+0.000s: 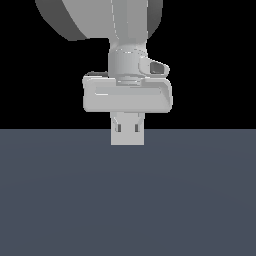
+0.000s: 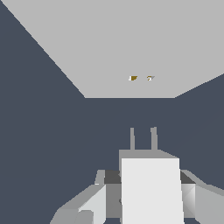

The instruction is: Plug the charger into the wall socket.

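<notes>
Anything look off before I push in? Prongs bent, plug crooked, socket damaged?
Nothing stands out. The light grey-white block charger sits squarely in the gripper, its two prongs straight, parallel, and apart from the flat light grey socket plate, whose two small holes look intact.

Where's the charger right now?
The charger sits between the fingers of the gripper in the wrist view, its two prongs pointing toward the wall socket ahead, with a gap between them.
</notes>
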{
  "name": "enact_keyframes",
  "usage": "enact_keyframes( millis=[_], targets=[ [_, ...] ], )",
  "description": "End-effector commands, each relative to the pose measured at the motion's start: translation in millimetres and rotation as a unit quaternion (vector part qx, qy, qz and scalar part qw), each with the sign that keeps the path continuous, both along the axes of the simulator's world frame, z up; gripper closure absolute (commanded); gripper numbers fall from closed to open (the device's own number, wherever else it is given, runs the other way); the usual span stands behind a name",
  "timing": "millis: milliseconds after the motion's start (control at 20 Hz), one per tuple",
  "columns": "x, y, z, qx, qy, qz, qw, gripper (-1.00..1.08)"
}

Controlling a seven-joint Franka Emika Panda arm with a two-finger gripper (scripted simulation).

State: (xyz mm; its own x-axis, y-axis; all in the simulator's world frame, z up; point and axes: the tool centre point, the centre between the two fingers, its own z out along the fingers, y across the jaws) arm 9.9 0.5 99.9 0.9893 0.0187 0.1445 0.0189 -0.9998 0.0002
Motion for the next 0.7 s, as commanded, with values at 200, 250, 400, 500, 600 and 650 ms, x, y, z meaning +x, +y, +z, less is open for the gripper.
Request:
enact_keyframes(
  millis=[200,250,400,500,600,650],
  targets=[
    [4.3,0.2,0.0,0.0,0.0,0.0,1.0,1.08],
    [6.1,0.3,0.0,0.0,0.0,0.0,1.0,1.08],
    [13.7,0.4,-0.1,0.0,0.0,0.0,1.0,1.08],
    [20.4,0.6,-0.1,0.0,0.0,0.0,1.0,1.08],
    [28.1,0.7,-0.1,0.0,0.0,0.0,1.0,1.08],
    [31.8,0.8,-0.1,0.0,0.0,0.0,1.0,1.08]
  ],
)
